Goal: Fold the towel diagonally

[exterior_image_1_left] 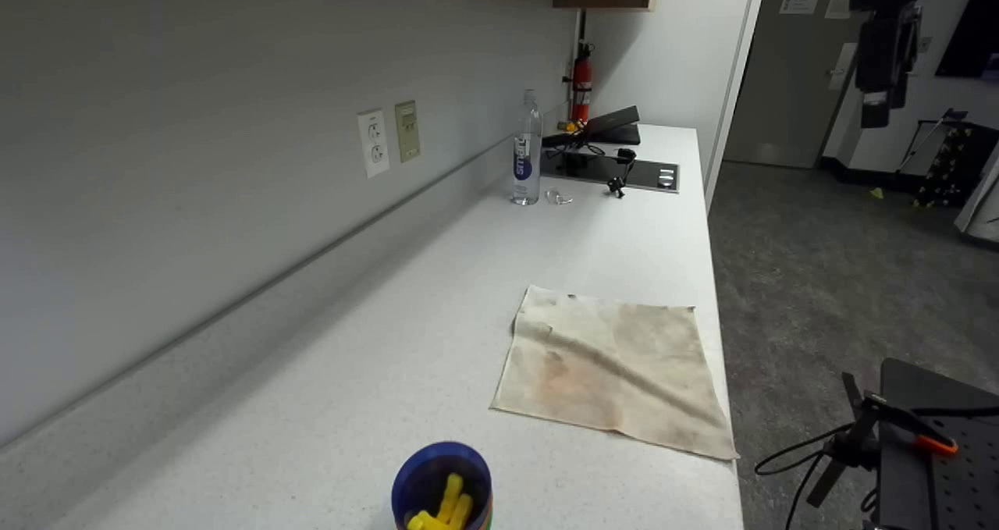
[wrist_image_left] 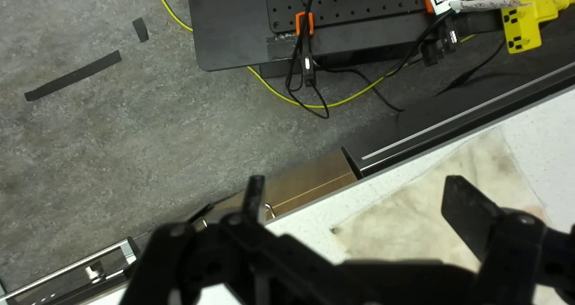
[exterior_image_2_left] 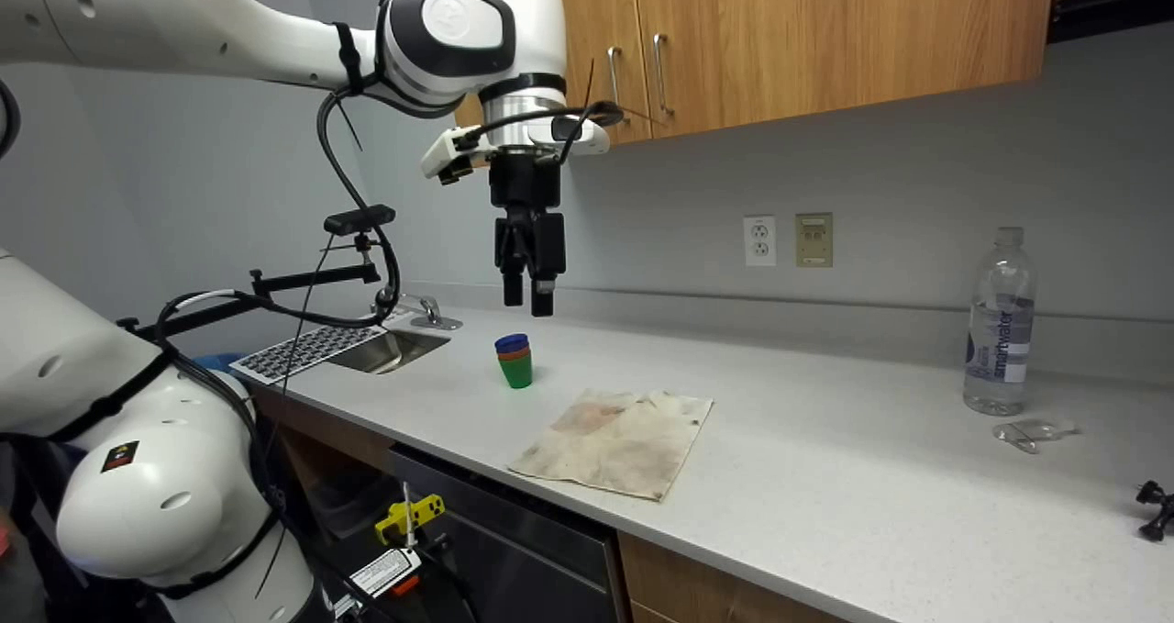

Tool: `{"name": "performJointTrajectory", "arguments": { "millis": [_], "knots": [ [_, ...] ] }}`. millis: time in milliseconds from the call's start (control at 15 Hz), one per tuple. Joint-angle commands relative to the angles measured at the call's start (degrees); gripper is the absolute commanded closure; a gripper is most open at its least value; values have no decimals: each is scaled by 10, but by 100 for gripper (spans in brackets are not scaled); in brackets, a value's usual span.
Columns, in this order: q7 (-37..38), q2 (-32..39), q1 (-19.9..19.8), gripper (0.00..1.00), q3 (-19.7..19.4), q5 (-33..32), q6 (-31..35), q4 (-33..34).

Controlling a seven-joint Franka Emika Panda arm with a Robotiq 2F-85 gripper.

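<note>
The towel [exterior_image_2_left: 613, 449], beige and smudged, lies spread out on the white counter [exterior_image_2_left: 825, 485], close to its front edge; a crease runs across it, and in an exterior view one corner reaches the counter's edge. The black gripper [exterior_image_2_left: 527, 302], carried by a white arm [exterior_image_2_left: 229, 31], points down in the air above the counter, well apart from the towel; the wrist view shows its two fingers [wrist_image_left: 467, 210] spread wide, with part of the towel visible between and behind them. Near the towel, toward the sink [exterior_image_2_left: 371, 353] and its faucet [exterior_image_2_left: 429, 313], stands an upright stack of cups [exterior_image_2_left: 515, 363], blue, orange and green from the top down; yellow pieces [exterior_image_1_left: 447, 506] lie inside. In the opposite direction, an upright clear bottle [exterior_image_2_left: 1000, 339] stands near the wall [exterior_image_2_left: 899, 192], with a small transparent object [exterior_image_2_left: 1027, 433] just beside it; beyond are a dark cooktop [exterior_image_1_left: 644, 173] and a red fire extinguisher [exterior_image_1_left: 582, 89]. Wooden cabinets [exterior_image_2_left: 825, 31] hang overhead, and a white outlet [exterior_image_2_left: 759, 240] and a beige plate [exterior_image_2_left: 814, 239] are set in the wall below them
</note>
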Motion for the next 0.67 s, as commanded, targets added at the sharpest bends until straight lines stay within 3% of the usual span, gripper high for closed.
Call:
{"name": "performJointTrajectory", "arguments": {
  "millis": [0, 600],
  "knots": [
    [-4, 2, 18, 0, -4, 20, 44, -16],
    [-11, 36, 38, 0, -7, 91, 217, -96]
  ]
}}
